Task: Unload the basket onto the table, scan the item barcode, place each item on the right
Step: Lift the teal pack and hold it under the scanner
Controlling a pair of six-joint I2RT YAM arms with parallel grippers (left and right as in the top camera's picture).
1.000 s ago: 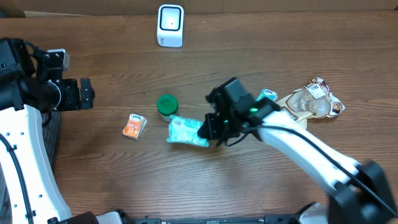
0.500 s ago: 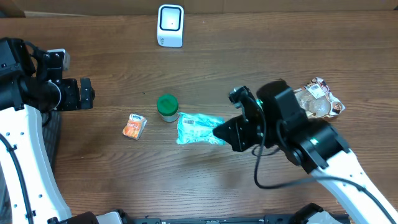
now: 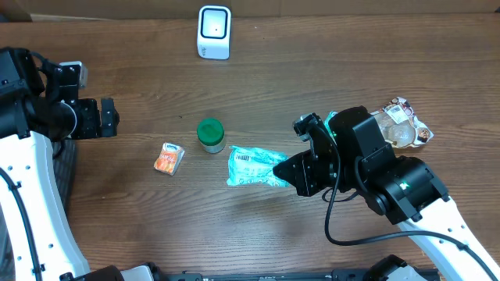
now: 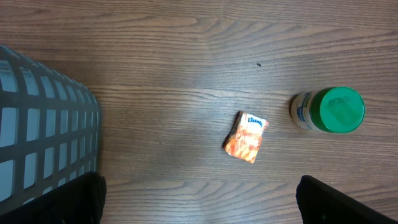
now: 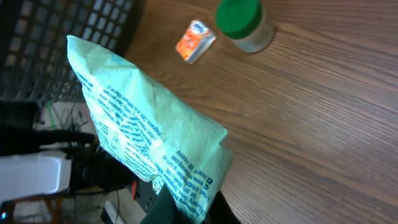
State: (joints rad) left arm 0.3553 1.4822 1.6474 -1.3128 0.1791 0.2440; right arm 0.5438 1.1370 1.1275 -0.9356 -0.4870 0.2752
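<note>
Wooden counter [image 3: 117,218] right across, and nearest us the right hand [image 3: 294,173] is clamped tight on one end of the pale green packet [image 3: 254,166], which looks lifted off the wood. Its long axis runs sideways out of the jaws toward the left arm's side, printed face up. Just beyond sits the green-lidded jar [image 3: 210,133], with a small orange packet [image 3: 168,158] near it. By the basket [image 4: 43,124], the left hand [image 3: 109,117] is spread wide and empty. Farthest back stands the white scanner [image 3: 214,31], well apart, away and leftward from the packet. We reckon the right arm carries it there, turning the print to face it.
</note>
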